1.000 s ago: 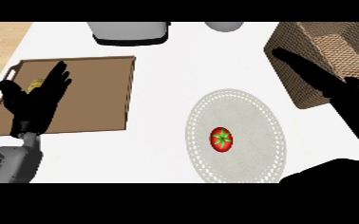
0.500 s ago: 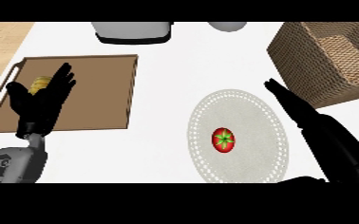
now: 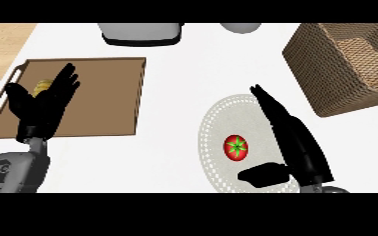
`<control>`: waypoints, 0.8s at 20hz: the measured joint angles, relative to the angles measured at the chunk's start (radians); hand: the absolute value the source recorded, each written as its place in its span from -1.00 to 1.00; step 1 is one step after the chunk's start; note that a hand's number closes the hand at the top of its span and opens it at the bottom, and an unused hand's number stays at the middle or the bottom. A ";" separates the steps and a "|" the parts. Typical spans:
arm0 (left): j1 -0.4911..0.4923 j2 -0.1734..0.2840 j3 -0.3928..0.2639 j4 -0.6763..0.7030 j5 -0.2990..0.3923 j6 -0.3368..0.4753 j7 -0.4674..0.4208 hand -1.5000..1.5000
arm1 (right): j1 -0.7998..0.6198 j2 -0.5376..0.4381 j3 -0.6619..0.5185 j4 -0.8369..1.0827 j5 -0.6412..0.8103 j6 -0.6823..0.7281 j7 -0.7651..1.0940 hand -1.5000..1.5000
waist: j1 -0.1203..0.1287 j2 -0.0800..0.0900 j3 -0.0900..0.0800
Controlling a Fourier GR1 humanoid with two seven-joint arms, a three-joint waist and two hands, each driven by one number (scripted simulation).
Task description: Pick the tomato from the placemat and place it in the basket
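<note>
A red tomato (image 3: 236, 147) with a green star-shaped top lies on a round pale placemat (image 3: 221, 120) at the lower middle right. My right hand (image 3: 295, 140) hovers over the placemat's right side, fingers straight and pointing up-left, thumb spread below the tomato; it holds nothing. The woven brown basket (image 3: 336, 67) stands at the right, beyond the placemat. At the left edge my left hand (image 3: 44, 105) rests open, fingers up, over a wooden tray.
A brown wooden tray (image 3: 103, 95) lies at the left with a small yellow item (image 3: 44, 85) partly behind my left hand. A grey appliance (image 3: 140, 32) and a pale round object (image 3: 240, 27) sit along the far edge.
My right hand has swung from near the basket down and left onto the placemat, beside the tomato. The left hand has barely shifted.
</note>
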 measured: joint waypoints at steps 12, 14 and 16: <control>-0.013 -0.029 0.054 0.001 -0.039 -0.035 0.017 0.00 | -0.020 0.078 0.010 0.226 0.099 0.023 -0.046 -1.00 | -0.002 -0.001 0.000; -0.007 -0.042 0.056 0.003 -0.053 -0.040 0.015 0.00 | -0.012 0.071 -0.011 0.233 0.101 0.032 -0.073 -1.00 | -0.002 -0.001 0.000; 0.009 -0.043 0.064 -0.034 -0.057 -0.044 0.035 0.00 | 0.024 0.068 -0.009 0.236 0.111 0.020 -0.110 -1.00 | -0.002 -0.001 0.000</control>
